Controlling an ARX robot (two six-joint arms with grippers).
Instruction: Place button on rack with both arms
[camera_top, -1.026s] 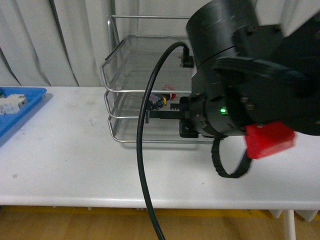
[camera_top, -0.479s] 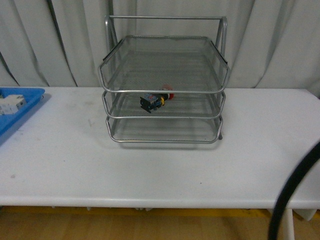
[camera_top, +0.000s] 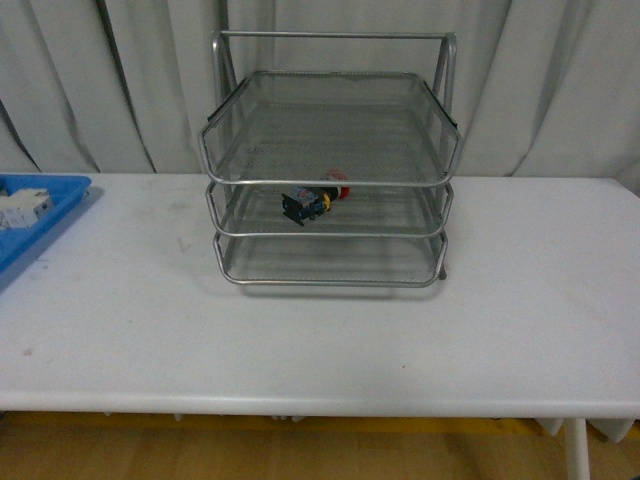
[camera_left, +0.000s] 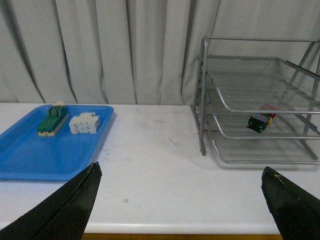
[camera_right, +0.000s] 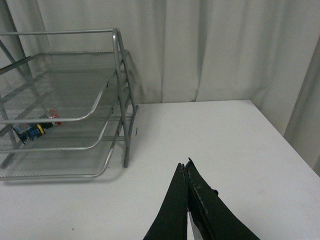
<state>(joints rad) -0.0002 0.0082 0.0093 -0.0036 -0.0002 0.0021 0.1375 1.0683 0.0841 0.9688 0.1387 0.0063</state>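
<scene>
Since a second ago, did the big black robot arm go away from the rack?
Yes. A second ago it hid the right half of the rack in the front view; now it is gone from that view, leaving the button lying in the middle tray.

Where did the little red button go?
In the front view the button lies on its side in the middle tray of the silver rack, near that tray's front edge, at the back of the white table.
</scene>
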